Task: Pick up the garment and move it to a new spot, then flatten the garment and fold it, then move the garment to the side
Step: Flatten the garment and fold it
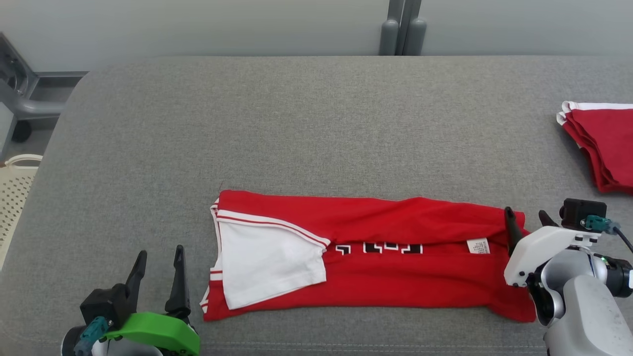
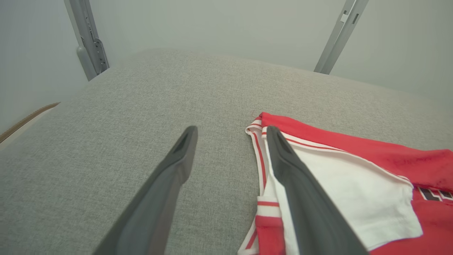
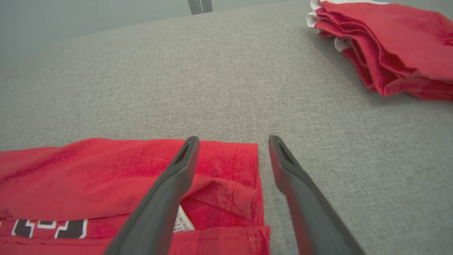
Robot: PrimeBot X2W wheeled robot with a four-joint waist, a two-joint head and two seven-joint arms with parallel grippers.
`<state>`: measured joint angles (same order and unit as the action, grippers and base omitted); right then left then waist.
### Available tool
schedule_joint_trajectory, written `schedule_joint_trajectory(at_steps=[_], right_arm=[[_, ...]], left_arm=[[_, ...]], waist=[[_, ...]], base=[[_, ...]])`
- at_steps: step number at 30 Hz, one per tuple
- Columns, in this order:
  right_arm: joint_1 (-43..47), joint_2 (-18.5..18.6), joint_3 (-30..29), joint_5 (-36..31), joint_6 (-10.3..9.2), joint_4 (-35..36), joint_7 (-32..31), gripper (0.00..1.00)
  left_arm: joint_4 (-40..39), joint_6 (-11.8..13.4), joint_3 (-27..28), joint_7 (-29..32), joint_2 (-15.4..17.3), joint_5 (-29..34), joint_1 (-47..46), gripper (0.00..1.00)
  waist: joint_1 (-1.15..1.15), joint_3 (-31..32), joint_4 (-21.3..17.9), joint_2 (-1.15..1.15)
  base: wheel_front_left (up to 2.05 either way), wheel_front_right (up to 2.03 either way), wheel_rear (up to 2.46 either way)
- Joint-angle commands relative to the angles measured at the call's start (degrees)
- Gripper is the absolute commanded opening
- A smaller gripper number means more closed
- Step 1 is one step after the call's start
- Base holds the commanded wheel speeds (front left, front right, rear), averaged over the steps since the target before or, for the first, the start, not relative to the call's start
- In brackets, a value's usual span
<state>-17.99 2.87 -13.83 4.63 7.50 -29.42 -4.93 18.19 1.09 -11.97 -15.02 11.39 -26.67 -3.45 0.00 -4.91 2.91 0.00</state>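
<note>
Lengthwise, the red garment (image 1: 376, 257) lies folded on the grey bench (image 1: 316, 123). The left gripper (image 1: 161, 251) and right gripper (image 1: 524, 212) flank its ends, fingers (image 1: 178, 277) apart and empty.

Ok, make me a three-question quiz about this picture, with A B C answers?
1. Where is the pile of folded red garments? A) robot's right B) robot's left C) on the floor
2. What colour is the sleeve folded over the red jersey? A) blue B) white C) green
3. The left gripper is: A) shut on cloth B) shut, empty C) open, empty
Answers: 1A, it lies at the cushion's right edge; 2B, white with red trim; 3C, jaws wide apart, nothing between.
</note>
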Motion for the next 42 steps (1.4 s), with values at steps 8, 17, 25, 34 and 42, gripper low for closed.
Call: schedule_joint_trajectory(at_steps=[8,17,25,34,42], right_arm=[[4.65,0.11,1.56,1.92,-0.03,1.74,-7.81,1.00],[6.59,0.11,1.35,4.76,-0.03,6.19,-9.40,1.00],[5.40,0.08,-1.16,3.53,-0.03,9.28,-9.68,1.00],[1.12,0.07,-2.05,-0.32,-0.03,4.34,-10.71,1.00],[3.08,0.11,-1.00,0.38,-0.03,1.00,-12.06,1.00]], left_arm=[[1.34,-0.59,0.72,-0.19,-0.53,0.24,0.13,1.00],[1.62,-1.08,0.74,-0.19,-0.67,0.65,0.44,1.00],[1.96,-1.29,0.40,-0.18,-0.55,0.46,0.77,1.00],[1.87,-1.43,0.04,-0.16,-0.24,0.49,-1.16,1.00],[2.65,-1.35,0.05,-0.17,-0.54,-0.05,-1.57,1.00]], waist=[[0.00,1.25,-0.49,0.00],[0.00,1.94,-1.56,0.00],[0.00,2.00,-1.30,0.00],[0.00,-0.60,0.08,0.00],[0.00,-1.49,0.49,0.00]], base=[[0.00,0.00,0.00],[0.00,0.00,0.00],[0.00,0.00,0.00],[0.00,0.00,0.00],[0.00,0.00,0.00]])
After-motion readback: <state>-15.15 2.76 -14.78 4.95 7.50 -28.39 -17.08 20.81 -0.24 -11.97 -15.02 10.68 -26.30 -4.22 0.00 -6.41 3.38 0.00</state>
